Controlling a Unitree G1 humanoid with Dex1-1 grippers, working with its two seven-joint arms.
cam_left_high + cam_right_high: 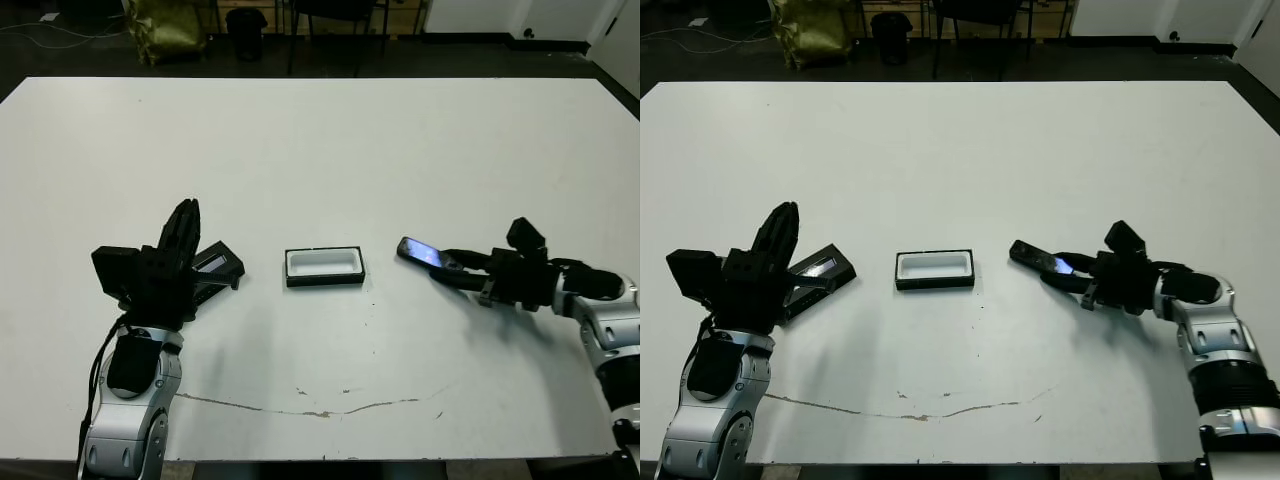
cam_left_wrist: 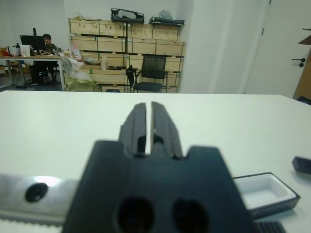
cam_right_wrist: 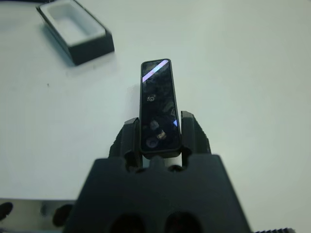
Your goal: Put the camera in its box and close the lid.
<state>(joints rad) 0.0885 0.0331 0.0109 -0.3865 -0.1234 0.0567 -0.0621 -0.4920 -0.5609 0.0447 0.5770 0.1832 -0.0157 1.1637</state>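
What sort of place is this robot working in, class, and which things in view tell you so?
Probably a lab or workshop that doubles as storage: stacked wooden crates line the back wall, a black office chair stands before them, and a person sits at a desk with a dark computer monitor.

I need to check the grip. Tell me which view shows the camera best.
The right wrist view: the camera fills the middle, its glossy face up, clamped at one end by the right gripper. Both eye views show it small and slanted, right of the box. The left wrist view catches only a dark corner.
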